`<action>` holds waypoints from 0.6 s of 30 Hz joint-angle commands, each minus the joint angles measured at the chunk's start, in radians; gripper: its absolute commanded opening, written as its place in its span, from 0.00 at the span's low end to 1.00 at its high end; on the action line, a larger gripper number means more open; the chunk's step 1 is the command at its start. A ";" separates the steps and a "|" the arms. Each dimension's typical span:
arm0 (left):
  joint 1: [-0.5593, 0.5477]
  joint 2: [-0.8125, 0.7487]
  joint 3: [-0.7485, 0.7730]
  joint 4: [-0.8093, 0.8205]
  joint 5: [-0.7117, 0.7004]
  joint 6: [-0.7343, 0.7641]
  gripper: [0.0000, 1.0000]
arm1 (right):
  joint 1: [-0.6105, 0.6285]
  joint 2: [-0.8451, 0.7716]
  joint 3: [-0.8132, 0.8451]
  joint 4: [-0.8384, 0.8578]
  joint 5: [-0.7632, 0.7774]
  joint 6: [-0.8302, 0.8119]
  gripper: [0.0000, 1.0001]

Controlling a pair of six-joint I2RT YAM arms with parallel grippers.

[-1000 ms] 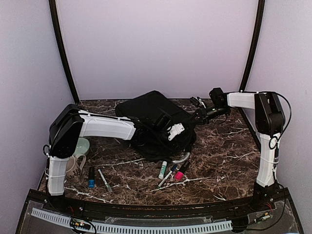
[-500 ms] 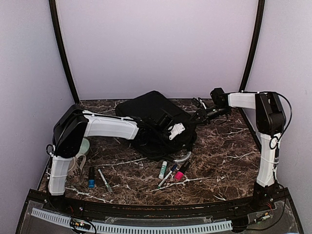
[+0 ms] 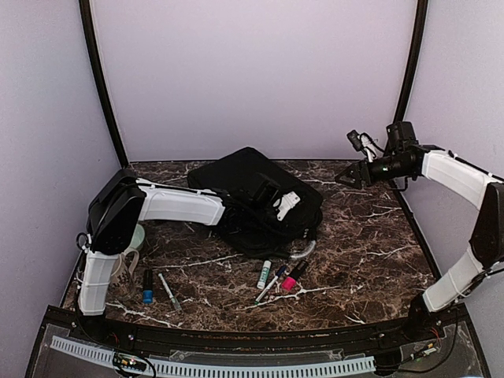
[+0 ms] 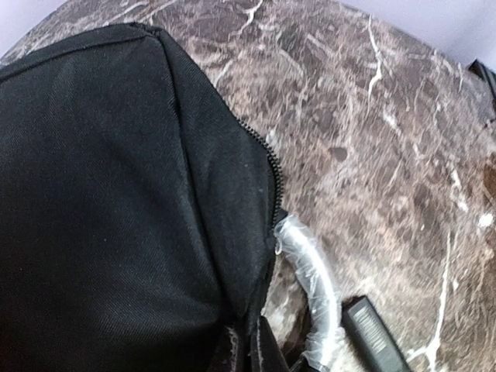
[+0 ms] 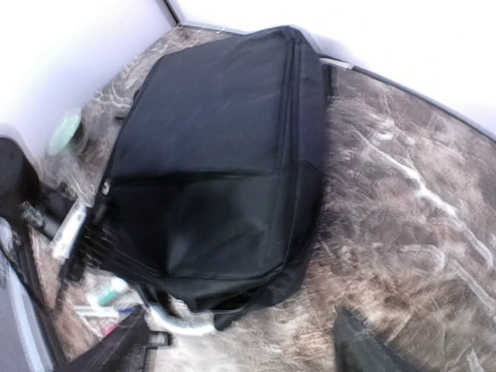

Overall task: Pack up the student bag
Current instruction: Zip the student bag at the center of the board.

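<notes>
The student bag (image 3: 244,177), a big black backpack, lies flat in the middle of the marble table. My left gripper (image 3: 293,224) reaches over it and is shut on the fabric at the bag's near right edge (image 4: 252,349), beside the zipper (image 4: 273,174). A curved handle wrapped in clear plastic (image 4: 314,283) pokes out right there. My right gripper (image 3: 346,176) hangs raised off the bag's right side, open and empty. Its wrist view shows the whole bag (image 5: 217,155) below, with both fingers (image 5: 372,345) dark at the lower edge.
Several markers (image 3: 276,276) lie in front of the bag. At the near left stand a mug (image 3: 122,268) and a pale green bowl (image 3: 135,234), with a blue-capped marker (image 3: 147,288) and a pen (image 3: 168,290) beside them. Walls close in behind and on both sides.
My left gripper has shut on the bag's edge. My right gripper has opened, come off the bag's right end and swung up and to the right.
</notes>
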 commanded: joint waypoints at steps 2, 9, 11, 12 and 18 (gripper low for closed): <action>0.003 -0.004 0.066 0.168 0.081 -0.088 0.00 | 0.061 0.042 -0.104 -0.050 -0.005 -0.135 0.54; 0.015 0.009 0.117 0.212 0.047 -0.139 0.00 | 0.157 0.029 -0.246 0.152 0.040 -0.075 0.48; 0.017 0.013 0.125 0.220 0.042 -0.150 0.00 | 0.189 0.043 -0.261 0.200 0.086 -0.065 0.51; 0.017 0.014 0.128 0.225 0.041 -0.155 0.00 | 0.203 0.052 -0.262 0.219 0.100 -0.063 0.52; 0.019 0.015 0.152 0.223 0.045 -0.166 0.00 | 0.244 0.125 -0.233 0.281 0.170 -0.032 0.51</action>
